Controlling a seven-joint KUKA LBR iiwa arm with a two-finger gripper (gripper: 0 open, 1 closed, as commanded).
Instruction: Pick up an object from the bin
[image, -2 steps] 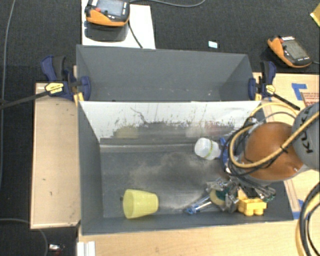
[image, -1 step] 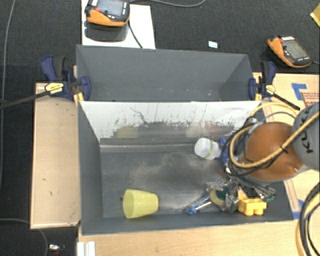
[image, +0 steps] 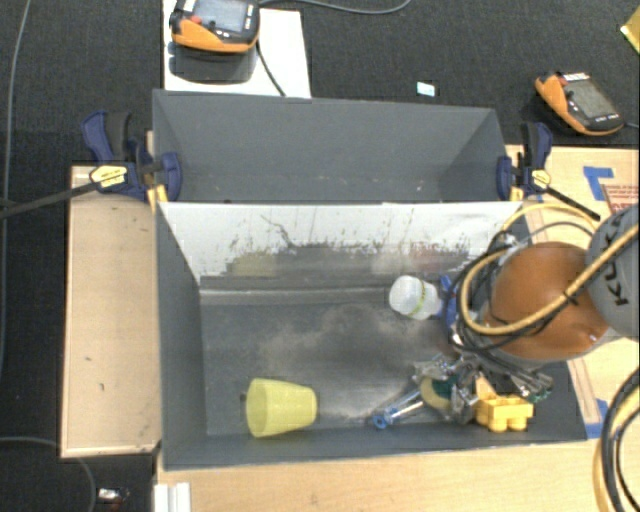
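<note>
My gripper (image: 447, 388) hangs low in the grey metal bin (image: 300, 330), over a small tan-green thing (image: 436, 392), likely placed for a pick; open or closed, I cannot tell. A yellow plastic block (image: 503, 411) lies just beside it.

The claw (image: 442, 385) is low in the grey metal bin (image: 300, 340), near its front right corner. Left of the claw the floor is bare and wide, as far as a yellow plastic cup (image: 280, 407) lying on its side. A small blue and silver thing (image: 395, 411) lies just left. A yellow toy block (image: 502, 411) crowds the right. Behind lies a pale round bottle (image: 412, 297).
</note>
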